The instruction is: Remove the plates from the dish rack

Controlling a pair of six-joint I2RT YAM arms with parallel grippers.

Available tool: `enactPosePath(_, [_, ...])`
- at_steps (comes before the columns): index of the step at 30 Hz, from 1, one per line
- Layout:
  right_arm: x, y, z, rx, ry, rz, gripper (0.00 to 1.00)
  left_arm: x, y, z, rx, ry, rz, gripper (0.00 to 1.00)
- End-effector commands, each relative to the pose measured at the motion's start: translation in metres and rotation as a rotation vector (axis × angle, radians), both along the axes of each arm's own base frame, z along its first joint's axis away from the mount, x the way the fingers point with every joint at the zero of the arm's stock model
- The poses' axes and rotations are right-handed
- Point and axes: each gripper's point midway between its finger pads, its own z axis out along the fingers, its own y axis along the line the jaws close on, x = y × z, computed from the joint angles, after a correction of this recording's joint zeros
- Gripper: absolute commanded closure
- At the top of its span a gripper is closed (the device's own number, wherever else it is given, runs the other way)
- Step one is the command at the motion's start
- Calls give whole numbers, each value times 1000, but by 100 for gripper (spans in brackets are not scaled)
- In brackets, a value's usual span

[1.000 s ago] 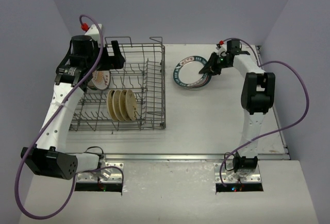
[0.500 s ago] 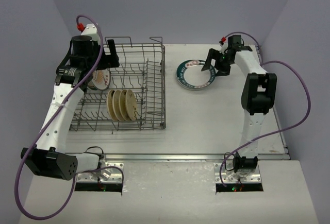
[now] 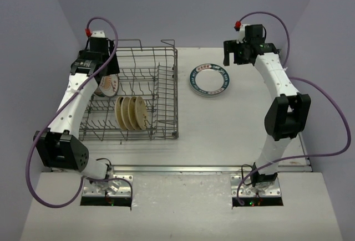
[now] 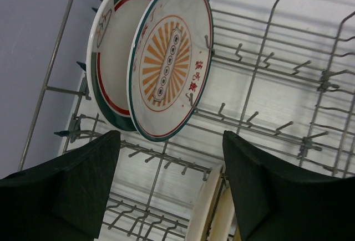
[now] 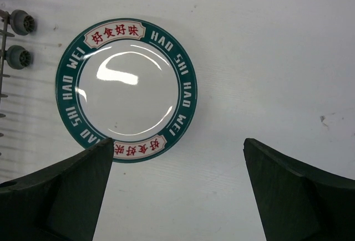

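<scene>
Plate (image 5: 126, 90) rim: "HAO SHI HAO WEI".

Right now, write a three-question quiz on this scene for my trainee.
1. True or false: the green-rimmed plate lies flat on the table, outside the dish rack.
2. The sunburst plate is: A) standing upright in the rack, B) flat on the table, C) held by an arm.
3. Fill in: the left pincer and the right pincer are both ____, holding nothing.

Key: 1 true; 2 A; 3 open.
</scene>
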Motion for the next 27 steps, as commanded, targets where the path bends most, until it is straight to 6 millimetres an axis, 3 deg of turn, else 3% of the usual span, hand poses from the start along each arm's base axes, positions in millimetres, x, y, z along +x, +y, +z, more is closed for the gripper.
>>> enactPosePath(1, [-11,-3,19,-32,-65,3,1,4,20,0,4,13,88,31])
enactPosePath(8, [-28,10,27,35,-70,36,1,17,33,-26,13,76,145,33])
enactPosePath(10, [-30,12,30,44,-73,39,1,18,44,-32,10,85,174,33])
enactPosePath(16, [-36,17,33,74,-75,53,1,34,46,-57,-6,121,148,40])
enactPosePath(24, [-40,17,31,76,-78,58,1,49,49,-56,20,76,117,60])
enactPosePath(27, [-42,19,31,85,-78,62,1,51,48,-41,40,30,86,81])
